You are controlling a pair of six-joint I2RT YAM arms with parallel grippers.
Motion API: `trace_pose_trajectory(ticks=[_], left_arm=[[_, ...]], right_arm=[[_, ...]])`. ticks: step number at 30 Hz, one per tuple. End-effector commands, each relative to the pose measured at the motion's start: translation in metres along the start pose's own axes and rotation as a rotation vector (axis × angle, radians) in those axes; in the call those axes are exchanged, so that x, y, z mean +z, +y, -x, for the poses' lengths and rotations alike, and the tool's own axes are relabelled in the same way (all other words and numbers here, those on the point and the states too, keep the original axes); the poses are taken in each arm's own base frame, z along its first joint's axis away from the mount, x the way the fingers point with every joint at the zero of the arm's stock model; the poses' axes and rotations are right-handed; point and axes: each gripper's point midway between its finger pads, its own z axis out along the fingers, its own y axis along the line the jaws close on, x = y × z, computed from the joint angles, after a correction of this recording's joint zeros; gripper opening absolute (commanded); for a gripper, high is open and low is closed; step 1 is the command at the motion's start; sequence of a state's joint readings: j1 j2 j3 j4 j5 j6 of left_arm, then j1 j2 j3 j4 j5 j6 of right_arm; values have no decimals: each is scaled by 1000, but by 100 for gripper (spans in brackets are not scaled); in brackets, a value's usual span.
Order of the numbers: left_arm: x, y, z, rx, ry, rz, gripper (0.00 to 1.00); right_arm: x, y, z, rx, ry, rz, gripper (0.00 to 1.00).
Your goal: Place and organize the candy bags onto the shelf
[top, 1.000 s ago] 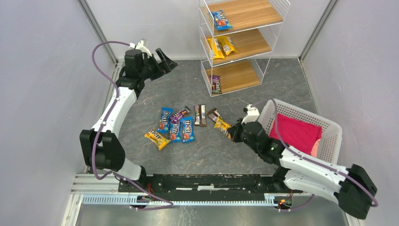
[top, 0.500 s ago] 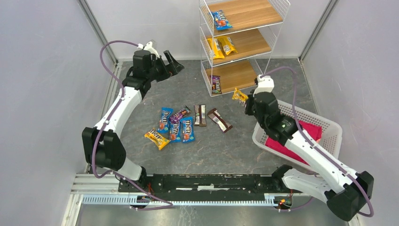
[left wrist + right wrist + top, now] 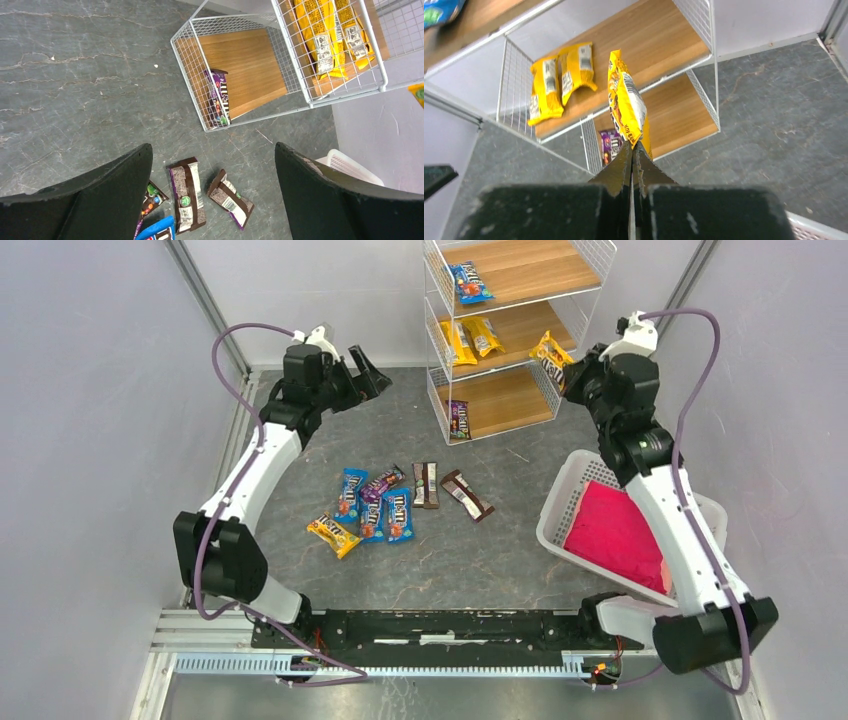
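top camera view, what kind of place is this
Most likely a robot lab test cell staged as a small shop-restocking setup. Plain grey panel walls box in the table, the arms are bolted to a base rail, and a small wire shelf holds candy bags.

Left end effector [image 3: 366, 366] high, gaping, right end effector [image 3: 566, 361] high, pinched

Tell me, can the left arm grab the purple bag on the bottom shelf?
Probably not directly: the shelf has a mesh side between the open left gripper and the purple bag.
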State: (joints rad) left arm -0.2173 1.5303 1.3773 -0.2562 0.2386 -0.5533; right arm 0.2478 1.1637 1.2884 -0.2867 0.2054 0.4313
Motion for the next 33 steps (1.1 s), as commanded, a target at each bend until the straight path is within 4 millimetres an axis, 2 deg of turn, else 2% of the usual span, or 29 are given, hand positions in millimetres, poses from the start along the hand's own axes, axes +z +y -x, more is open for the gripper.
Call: trace_pose_trajectory(ticks=[1,8,16,23,33], left_arm=[[-25,-19,36,76,-109,-30,97],[-26,-21,37,57,-108,-53,97],[-26,-17,40,27,-107,-67,96],[-25,-14,40,24,-106,-62,96],[-23,-12,38,17,-98,-62,96]], right_arm=[[34,13,24,125,-41,76,0],[77,22,31,178,-126,111,0],[123,23,10,258,-102,104,0],[148,17,-6,343,-156,102,0],[166,30,-26,413,-117,189,0]])
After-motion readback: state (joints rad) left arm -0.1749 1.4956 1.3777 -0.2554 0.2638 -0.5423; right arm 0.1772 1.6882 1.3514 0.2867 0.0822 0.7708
